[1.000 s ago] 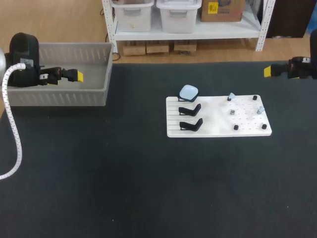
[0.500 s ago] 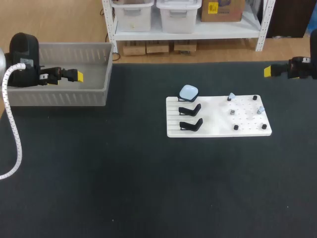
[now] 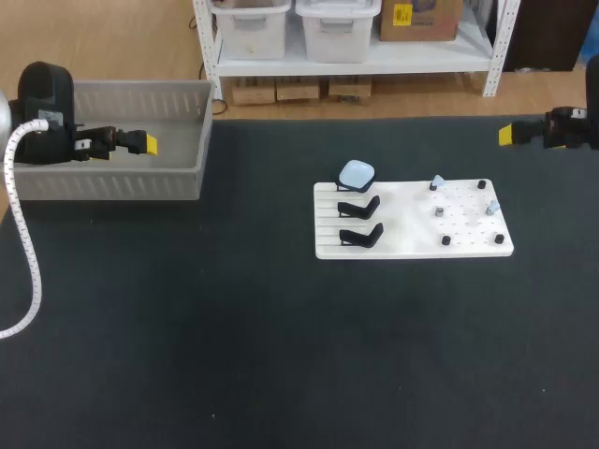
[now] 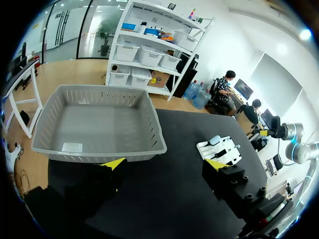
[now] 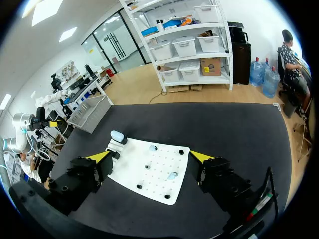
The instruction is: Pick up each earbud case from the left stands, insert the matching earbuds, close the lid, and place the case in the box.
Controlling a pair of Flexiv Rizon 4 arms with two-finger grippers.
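Box (image 3: 112,182), grey and slatted, sat at the far left of the table, and the left gripper (image 3: 145,143) hung above it, pointing right. From the left wrist, that gripper (image 4: 164,164) had its two yellow tips spread wide with nothing between them; the box (image 4: 99,149) lay just ahead of the fingers, and the white board (image 4: 225,152) with the earbud case (image 4: 215,140) lay well off beyond it.

Right of the table's middle lay the white board (image 3: 412,245). Along its left edge stood three black stands in a row from far to near. The far one carried the pale blue earbud case (image 3: 357,173), lid shut as far as could be seen; the middle stand (image 3: 360,207) and the near stand (image 3: 362,235) were bare. On the board's pegged right half sat two pale blue earbuds, one at the far side (image 3: 437,181) and one toward the right edge (image 3: 491,205), well apart from each other and from the case.

At the far right edge of the table hung the right gripper (image 3: 510,134), pointing left, well apart from the board. In the right wrist view its fingers (image 5: 150,157) were likewise spread wide and held nothing; the board (image 5: 149,184) lay ahead of them, with the case (image 5: 118,136) at the board's end nearer the box.
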